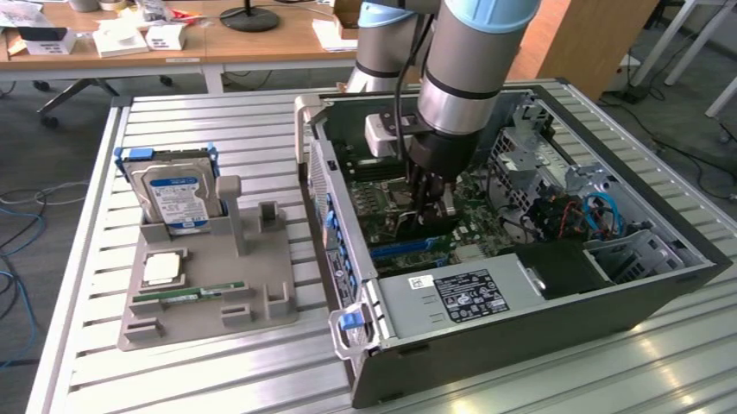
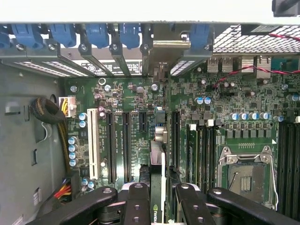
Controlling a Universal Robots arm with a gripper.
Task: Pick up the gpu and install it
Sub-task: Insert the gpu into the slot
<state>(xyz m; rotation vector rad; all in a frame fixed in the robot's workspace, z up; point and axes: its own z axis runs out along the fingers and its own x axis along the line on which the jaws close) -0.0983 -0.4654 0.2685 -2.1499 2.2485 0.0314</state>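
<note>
My gripper (image 1: 429, 205) reaches down into the open computer case (image 1: 645, 297), low over the green motherboard (image 1: 386, 203). It is shut on the gpu (image 1: 415, 228), a thin dark card held on edge. In the wrist view the gpu (image 2: 158, 140) runs edge-on between my black fingers (image 2: 138, 197), its metal end bracket (image 2: 162, 49) up against the case's rear slot openings. The card stands in line with a black expansion slot, between the other long slots (image 2: 125, 145). Whether it is seated in the slot I cannot tell. My gripper (image 2: 159, 190) clamps it from both sides.
A grey fixture tray (image 1: 207, 323) on the slatted table holds a silver hard drive (image 1: 175, 194), a processor chip (image 1: 161, 269) and a green memory stick (image 1: 190, 295). Blue slot clips (image 2: 61, 35), a processor socket (image 2: 246, 173), cable bundles (image 2: 49, 115) and the power supply (image 1: 461, 293) crowd the case.
</note>
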